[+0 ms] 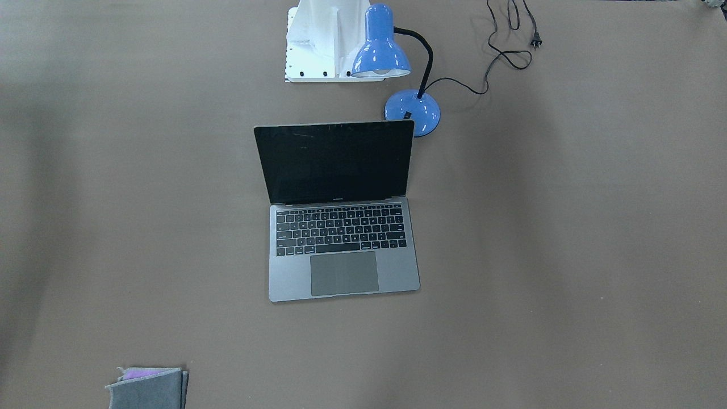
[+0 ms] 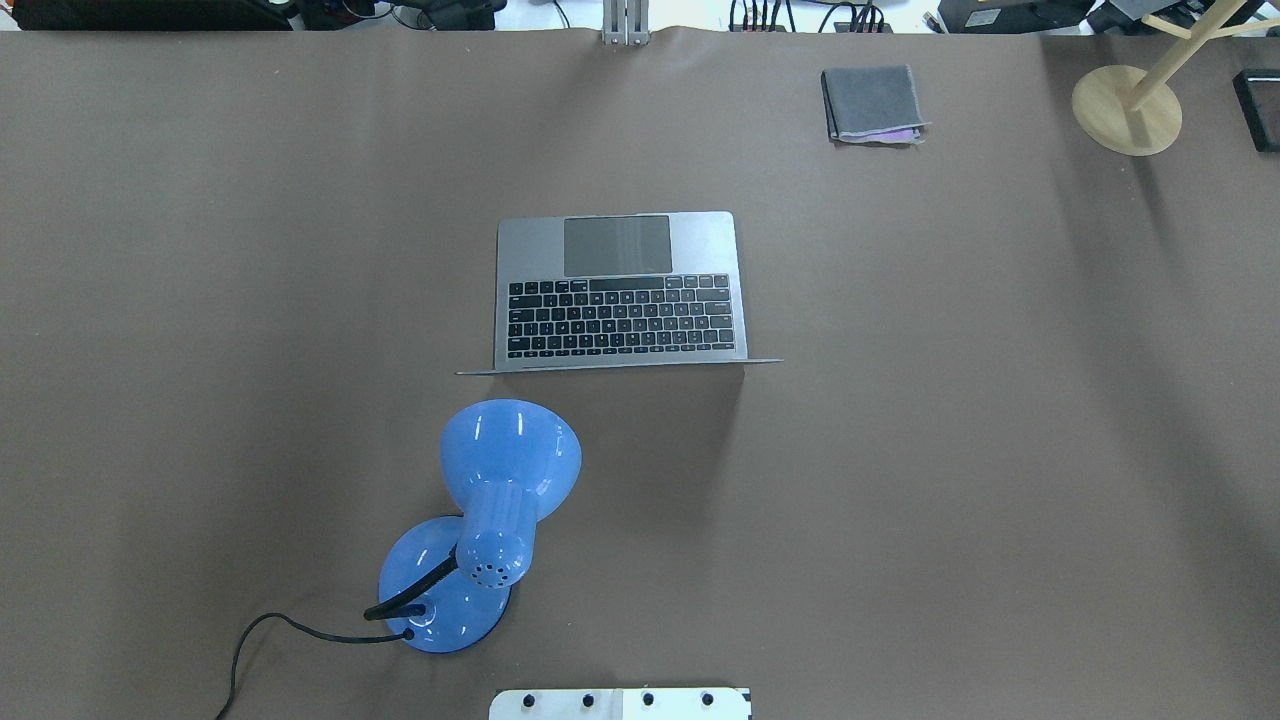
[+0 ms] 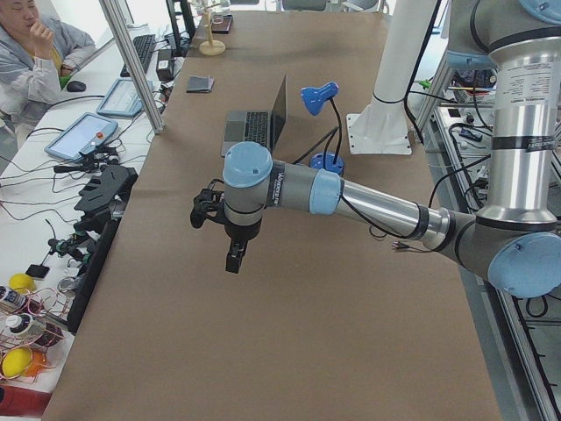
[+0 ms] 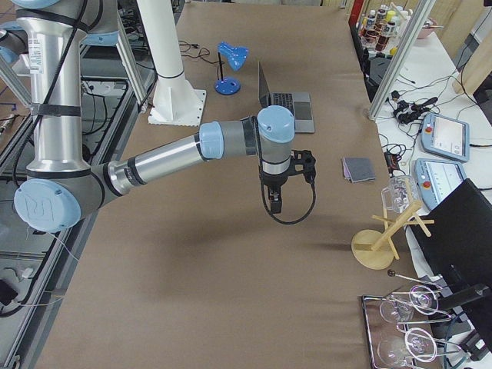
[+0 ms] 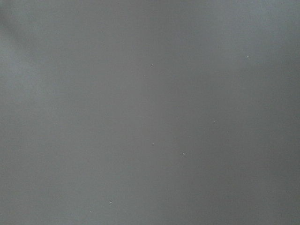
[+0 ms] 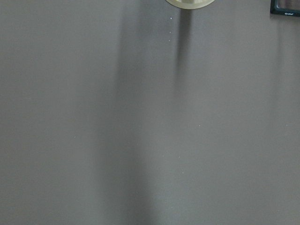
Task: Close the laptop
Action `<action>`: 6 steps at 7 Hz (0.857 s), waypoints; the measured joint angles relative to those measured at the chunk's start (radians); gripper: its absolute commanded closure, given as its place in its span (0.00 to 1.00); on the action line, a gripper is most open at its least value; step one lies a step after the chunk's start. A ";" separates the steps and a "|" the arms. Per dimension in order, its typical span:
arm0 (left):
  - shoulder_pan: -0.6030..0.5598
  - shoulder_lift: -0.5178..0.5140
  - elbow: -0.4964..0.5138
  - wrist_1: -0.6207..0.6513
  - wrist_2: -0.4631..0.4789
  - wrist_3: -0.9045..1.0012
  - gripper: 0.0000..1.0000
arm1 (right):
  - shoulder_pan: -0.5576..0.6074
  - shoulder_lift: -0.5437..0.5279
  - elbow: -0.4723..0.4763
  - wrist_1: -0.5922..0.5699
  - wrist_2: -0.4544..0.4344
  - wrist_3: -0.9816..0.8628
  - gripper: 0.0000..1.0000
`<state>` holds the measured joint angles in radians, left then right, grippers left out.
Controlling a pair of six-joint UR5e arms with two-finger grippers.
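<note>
The laptop [image 1: 344, 276] stands open in the middle of the brown table, lid about upright, black screen [image 1: 335, 162] facing away from the robot's base. It also shows in the overhead view [image 2: 620, 245], the exterior left view [image 3: 254, 123] and the exterior right view [image 4: 288, 100]. My left gripper [image 3: 235, 261] hangs above the table far to the laptop's left; I cannot tell whether it is open or shut. My right gripper [image 4: 276, 204] hangs far to the laptop's right; I cannot tell its state either. Both wrist views show mostly bare table.
A blue desk lamp [image 2: 505, 470] stands between the laptop and the robot base [image 1: 324, 40], its cord [image 1: 505, 51] trailing on the table. A folded grey cloth [image 2: 872, 103] lies at the far side. A wooden stand [image 2: 1127, 110] is at the far right corner.
</note>
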<state>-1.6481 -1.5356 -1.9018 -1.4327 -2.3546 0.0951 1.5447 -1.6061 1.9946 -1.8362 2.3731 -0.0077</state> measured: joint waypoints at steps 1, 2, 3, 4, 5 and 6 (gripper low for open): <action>0.000 0.000 -0.002 0.001 0.000 0.001 0.02 | 0.002 0.000 0.000 0.000 0.000 0.000 0.00; 0.000 0.001 -0.005 0.003 -0.001 0.002 0.02 | 0.004 -0.001 0.000 0.000 0.000 0.000 0.00; 0.000 0.004 -0.006 0.002 -0.001 0.003 0.02 | 0.006 -0.005 0.000 0.000 0.000 0.000 0.00; 0.000 0.009 -0.006 -0.001 -0.001 0.004 0.02 | 0.008 -0.011 0.000 0.000 0.000 0.000 0.00; 0.000 0.013 -0.005 -0.002 0.000 0.005 0.02 | 0.010 -0.018 0.000 0.000 0.001 -0.001 0.00; 0.000 0.014 -0.006 -0.004 0.001 0.004 0.02 | 0.013 -0.022 0.001 0.000 0.000 -0.001 0.00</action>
<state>-1.6479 -1.5212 -1.9076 -1.4364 -2.3538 0.0987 1.5575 -1.6283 1.9959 -1.8358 2.3735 -0.0087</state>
